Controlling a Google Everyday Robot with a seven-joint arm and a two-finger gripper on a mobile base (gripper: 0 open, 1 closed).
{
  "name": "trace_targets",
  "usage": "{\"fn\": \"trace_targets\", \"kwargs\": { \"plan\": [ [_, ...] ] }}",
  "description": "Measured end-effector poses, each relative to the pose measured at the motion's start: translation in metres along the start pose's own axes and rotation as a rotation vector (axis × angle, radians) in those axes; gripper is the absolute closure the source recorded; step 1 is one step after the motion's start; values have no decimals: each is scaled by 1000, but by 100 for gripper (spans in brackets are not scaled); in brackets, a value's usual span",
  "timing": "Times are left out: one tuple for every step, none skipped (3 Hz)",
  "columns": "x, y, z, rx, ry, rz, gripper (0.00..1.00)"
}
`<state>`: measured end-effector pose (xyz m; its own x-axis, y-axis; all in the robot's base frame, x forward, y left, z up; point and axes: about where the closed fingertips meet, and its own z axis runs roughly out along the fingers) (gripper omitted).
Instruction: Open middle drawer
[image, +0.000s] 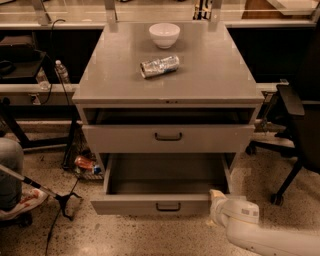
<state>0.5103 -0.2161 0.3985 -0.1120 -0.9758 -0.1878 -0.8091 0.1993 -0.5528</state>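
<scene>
The middle drawer (165, 182) of the grey cabinet stands pulled far out, showing its plain grey interior. Its front with the small dark bar handle (168, 206) faces me. The drawer above it (168, 137) is out only a little, with a dark gap over it. My gripper (216, 196), at the end of the white arm (260, 235), is low at the right front corner of the middle drawer, right beside its front panel. It is not on the handle.
On the cabinet top (110, 80) stand a white bowl (164, 34) and a lying silver can (159, 66). A black chair (300, 130) is at the right. At the left are a person's leg and shoe (15, 192), a stand with cable (60, 197), bottles and a dark bench.
</scene>
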Motion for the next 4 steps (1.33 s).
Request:
{"fn": "trace_targets", "kwargs": {
  "plan": [
    [0, 0, 0, -1, 0, 0, 0],
    [0, 0, 0, -1, -1, 0, 0],
    [-2, -1, 7, -30, -15, -14, 0],
    [-6, -4, 14, -73, -33, -41, 0]
  ]
}}
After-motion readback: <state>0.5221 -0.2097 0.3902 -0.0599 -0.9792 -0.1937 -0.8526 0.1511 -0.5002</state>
